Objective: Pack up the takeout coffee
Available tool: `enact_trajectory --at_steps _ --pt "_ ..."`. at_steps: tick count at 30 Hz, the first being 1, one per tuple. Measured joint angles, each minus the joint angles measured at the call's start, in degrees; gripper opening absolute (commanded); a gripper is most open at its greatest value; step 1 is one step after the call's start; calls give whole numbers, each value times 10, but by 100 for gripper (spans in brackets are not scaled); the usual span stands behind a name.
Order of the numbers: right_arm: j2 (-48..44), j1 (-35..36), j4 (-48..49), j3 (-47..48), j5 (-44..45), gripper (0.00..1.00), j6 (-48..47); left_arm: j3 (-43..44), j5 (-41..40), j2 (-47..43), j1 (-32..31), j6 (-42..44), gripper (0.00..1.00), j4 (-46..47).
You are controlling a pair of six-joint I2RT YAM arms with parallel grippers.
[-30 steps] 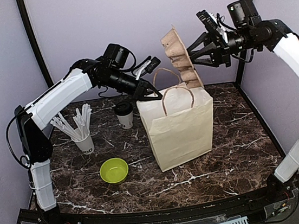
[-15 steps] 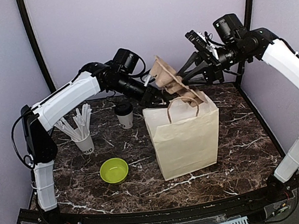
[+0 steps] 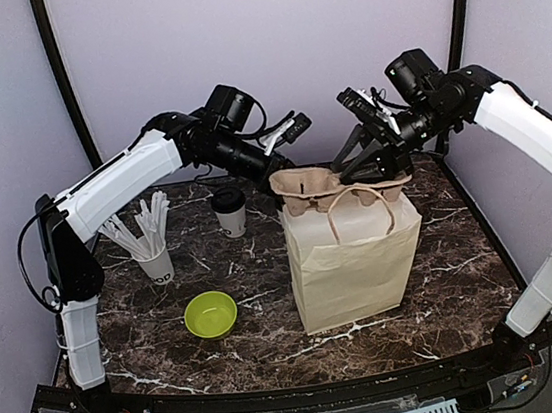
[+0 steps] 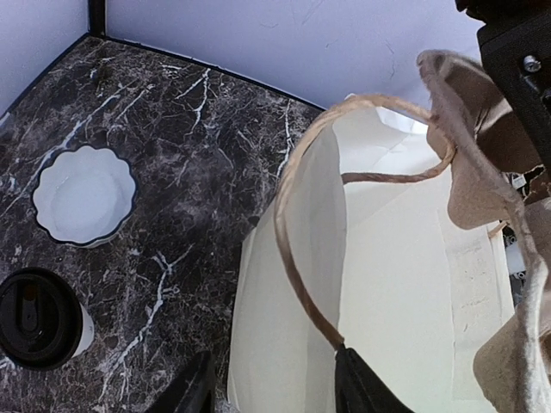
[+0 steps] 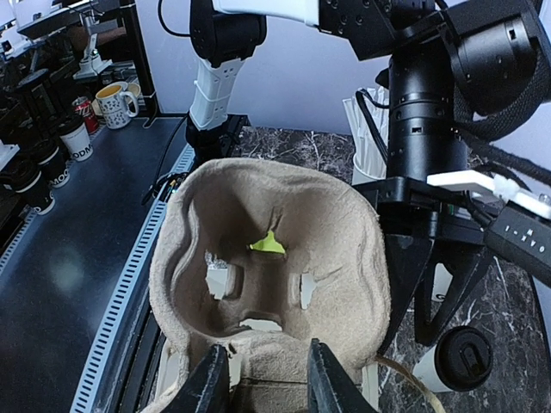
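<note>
One takeout coffee [image 3: 229,212], a white cup with a black lid, stands on the table left of the paper bag [image 3: 355,257]; it also shows in the right wrist view [image 5: 461,357]. The second coffee shows behind the bag in both wrist views. My right gripper [image 3: 367,170] [image 5: 269,379] is shut on a brown pulp cup carrier [image 3: 334,187] [image 5: 275,249], which lies flat across the bag's mouth. My left gripper [image 3: 280,173] [image 4: 277,389] is open, its jaws astride the bag's left wall [image 4: 293,327] by the handle [image 4: 297,249].
A white cup of straws [image 3: 153,252] and a lime-green bowl [image 3: 211,314] stand on the left of the marble table [image 3: 448,296]. A white fluted dish [image 4: 84,194] sits behind the bag. Purple walls close in at back and sides.
My right gripper has swung the carrier down from upright above the bag to flat across its mouth. The bag has shifted a little to the right. My left gripper stays at the rim.
</note>
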Motion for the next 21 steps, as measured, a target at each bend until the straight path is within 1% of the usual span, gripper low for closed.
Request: enact_trajectory --at_steps 5,10,14,19,21 --pt "0 0 -1 -11 6 31 -3 -3 -25 -14 2 -1 49 6" --pt "-2 0 -2 -17 22 31 -3 -7 -48 -24 9 -14 52 15" --pt "-7 0 -1 -21 30 30 -3 -18 -85 -40 16 -23 54 21" --pt "-10 0 1 -31 42 31 -4 -61 -148 -96 28 -36 55 36" --pt "-10 0 0 -35 47 34 -5 -81 -167 -126 32 -37 55 43"
